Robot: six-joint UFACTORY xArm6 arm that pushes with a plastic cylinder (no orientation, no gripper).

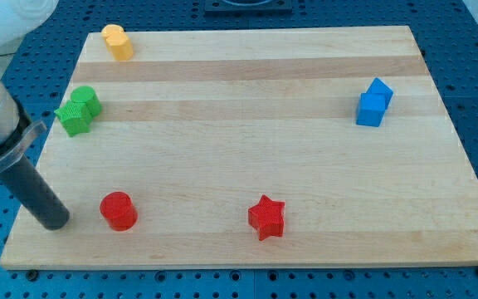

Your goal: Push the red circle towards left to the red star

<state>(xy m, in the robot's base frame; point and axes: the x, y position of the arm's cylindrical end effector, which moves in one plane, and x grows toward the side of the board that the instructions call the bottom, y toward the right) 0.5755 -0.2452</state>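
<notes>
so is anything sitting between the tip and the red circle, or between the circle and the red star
Nothing visible is. My tip is just at the view's left of the red circle, with bare board between them. From the circle to the red star, at the view's right, the board is bare too.

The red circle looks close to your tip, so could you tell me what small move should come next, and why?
Probably a short slide of my tip toward the view's right, into the red circle. My tip sits just off the circle's left side in the view, seemingly not touching, while the red star lies farther right at about the same height, so a straight push should carry the circle toward it.
</notes>
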